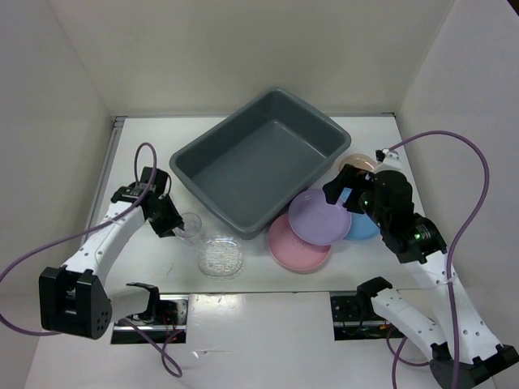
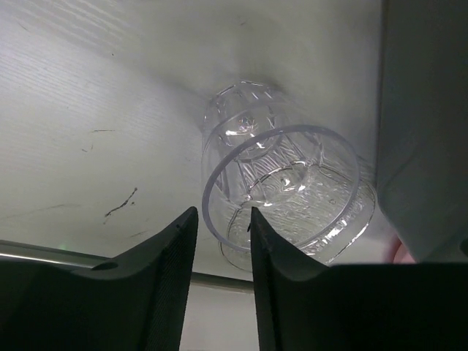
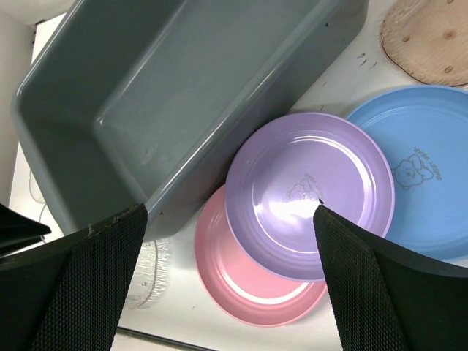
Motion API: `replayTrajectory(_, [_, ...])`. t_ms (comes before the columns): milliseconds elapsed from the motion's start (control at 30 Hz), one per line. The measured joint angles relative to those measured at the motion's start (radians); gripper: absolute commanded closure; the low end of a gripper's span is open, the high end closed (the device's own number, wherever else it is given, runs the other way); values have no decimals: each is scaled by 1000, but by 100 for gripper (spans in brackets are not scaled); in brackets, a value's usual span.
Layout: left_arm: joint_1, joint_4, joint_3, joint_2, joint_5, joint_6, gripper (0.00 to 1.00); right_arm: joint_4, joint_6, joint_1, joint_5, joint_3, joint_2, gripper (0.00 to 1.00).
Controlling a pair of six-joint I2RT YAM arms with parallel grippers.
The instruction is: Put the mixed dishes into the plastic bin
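The dark grey plastic bin (image 1: 212, 158) stands at the table's middle back, with nothing in it. A small clear cup (image 1: 190, 227) stands left of it, and a clear textured plate (image 1: 220, 256) lies just in front. My left gripper (image 1: 173, 221) is at the cup. In the left wrist view its narrowly open jaws (image 2: 223, 213) straddle the cup's (image 2: 281, 183) near rim wall. My right gripper (image 1: 345, 193) is wide open above the lilac plate (image 3: 311, 190), which overlaps the pink plate (image 3: 248, 281) and the blue plate (image 3: 424, 168). The tan dish (image 3: 428, 36) lies behind them.
The bin's wall (image 3: 183, 88) lies close to the lilac and pink plates. It also shows in the left wrist view (image 2: 424, 131), right beside the cup. The clear plate (image 2: 347, 219) shows under the cup's rim. White walls enclose the table on three sides.
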Motion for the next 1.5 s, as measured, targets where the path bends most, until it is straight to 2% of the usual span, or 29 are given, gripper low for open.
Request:
replayTrajectory(100, [0,2,0,18,0,-1,71,-1,-8,0,2,5,-4,0])
replayTrajectory(133, [0,2,0,26,0,0,79,-1,-11,0,4,5,-7,0])
replayTrajectory(300, [0,3,0,55,0,-1,81,-1,-16,0,15,5,-23,0])
replayTrajectory(367, [0,4,0,59,0,-1,89,-1,-17,0,19,5,-26,0])
replayTrajectory(400, [0,4,0,61,-1,-1,99,-1,-18,0,21,6,-26,0])
replayTrajectory(433, [0,5,0,64,0,0,100,-1,-18,0,23,6,-26,0])
replayTrajectory(667, [1,-7,2,60,-5,-1,100,-1,-18,0,26,6,-26,0])
replayTrajectory(800, [1,-100,60,31,-73,-2,100,0,-22,0,26,6,-24,0])
replayTrajectory(1067, [1,-315,437,-35,-241,0,100,4,-27,0,9,6,-3,0])
replayTrajectory(1167, [1,-342,609,-7,-245,14,100,5,-29,0,-6,6,5,0])
replayTrajectory(1233, [1,-306,719,42,-196,39,100,6,-29,0,-11,6,9,0])
replayTrajectory(1300, [1,-212,761,85,-121,57,100,10,-29,0,-15,6,13,0])
replayTrajectory(1500, [-3,42,718,260,18,58,100,11,-17,0,-26,6,7,0])
